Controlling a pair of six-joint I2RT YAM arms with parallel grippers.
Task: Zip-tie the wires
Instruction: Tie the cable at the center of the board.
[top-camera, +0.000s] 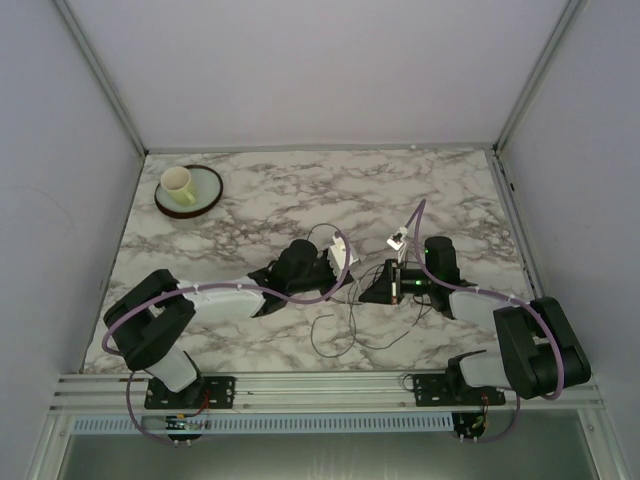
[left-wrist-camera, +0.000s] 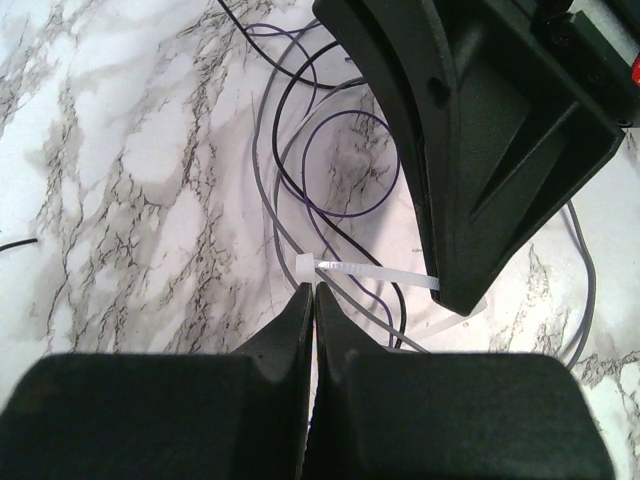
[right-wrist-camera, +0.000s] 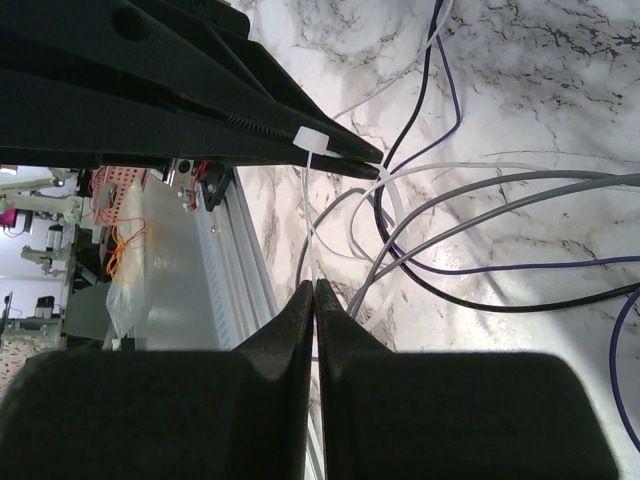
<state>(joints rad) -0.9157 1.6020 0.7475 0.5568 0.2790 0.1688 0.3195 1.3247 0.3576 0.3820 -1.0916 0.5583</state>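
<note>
The wires (left-wrist-camera: 340, 165) are thin grey, black and purple strands lying in loose loops on the marble table (top-camera: 420, 190); they also show in the right wrist view as the wires (right-wrist-camera: 470, 245) and from above as the wires (top-camera: 345, 325). A white zip tie (left-wrist-camera: 372, 274) runs around some of them. My left gripper (left-wrist-camera: 312, 288) is shut, with the tie's head right at its tips. My right gripper (right-wrist-camera: 315, 285) is shut on the tie's thin tail, which runs up to the zip tie head (right-wrist-camera: 309, 139). Both grippers meet tip to tip at the table's middle.
A plate (top-camera: 207, 196) with a pale cup (top-camera: 178, 183) stands at the back left. The metal rail (top-camera: 320, 385) marks the near edge. Purple arm cables (top-camera: 320, 295) hang over the work spot.
</note>
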